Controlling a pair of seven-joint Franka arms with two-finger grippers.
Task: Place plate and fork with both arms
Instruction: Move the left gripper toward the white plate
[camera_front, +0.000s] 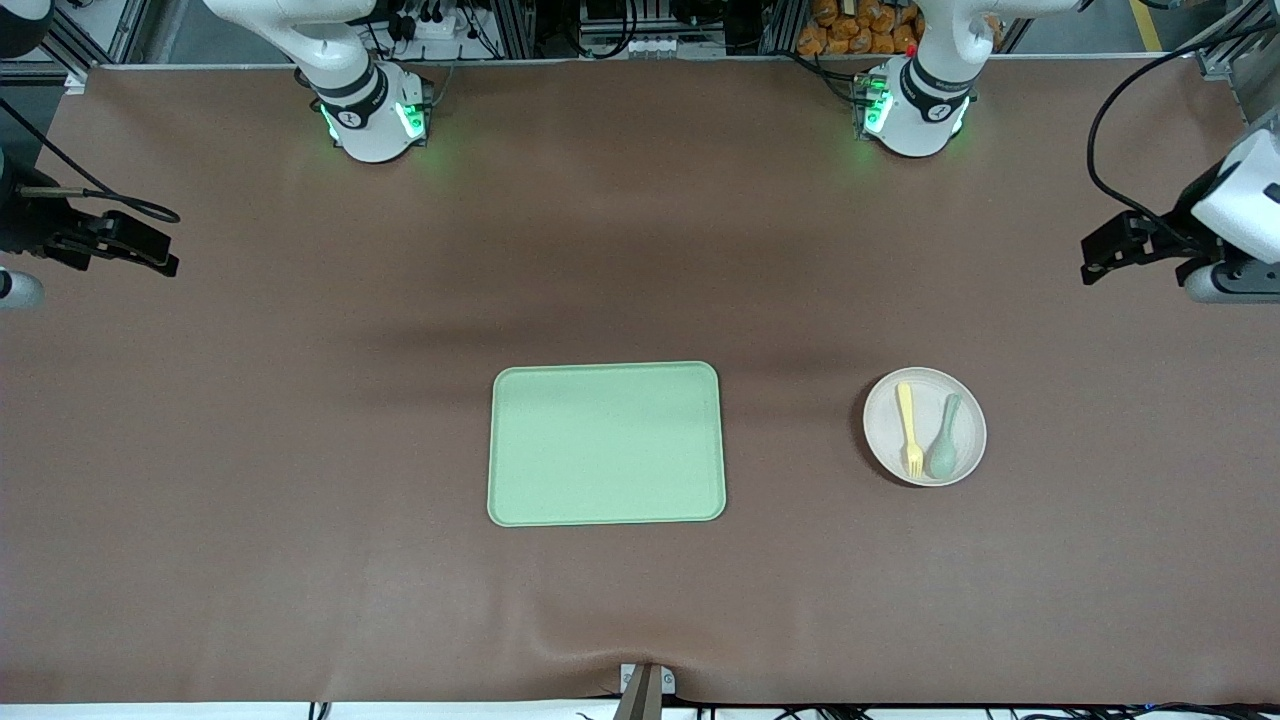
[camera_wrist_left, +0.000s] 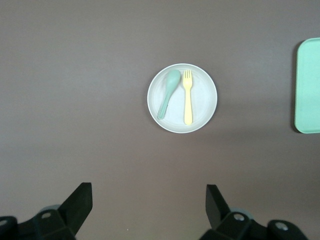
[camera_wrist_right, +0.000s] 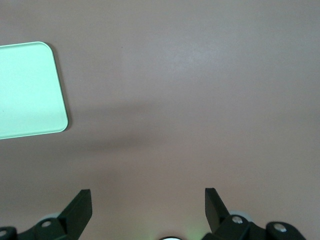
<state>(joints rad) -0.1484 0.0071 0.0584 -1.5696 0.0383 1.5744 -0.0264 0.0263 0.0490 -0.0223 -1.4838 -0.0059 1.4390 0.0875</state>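
Observation:
The pale plate (camera_front: 882, 432) lies on the brown table, beside the green tray (camera_front: 606, 443), toward the left arm's end. The yellow fork (camera_front: 908, 415) and a grey-green spoon (camera_front: 945, 437) lie side by side in it. They show in the left wrist view too: the plate (camera_wrist_left: 205, 100), the fork (camera_wrist_left: 188, 97) and the spoon (camera_wrist_left: 167, 94). My left gripper (camera_front: 1095, 262) (camera_wrist_left: 148, 200) hangs open and empty, high over the left arm's end of the table. My right gripper (camera_front: 165, 255) (camera_wrist_right: 148, 200) hangs open and empty, high over the right arm's end.
The tray is empty; its edge shows in the left wrist view (camera_wrist_left: 307, 85) and a corner in the right wrist view (camera_wrist_right: 27, 90). The arm bases (camera_front: 375, 115) (camera_front: 915, 110) stand along the table edge farthest from the front camera. Bare brown table lies all around.

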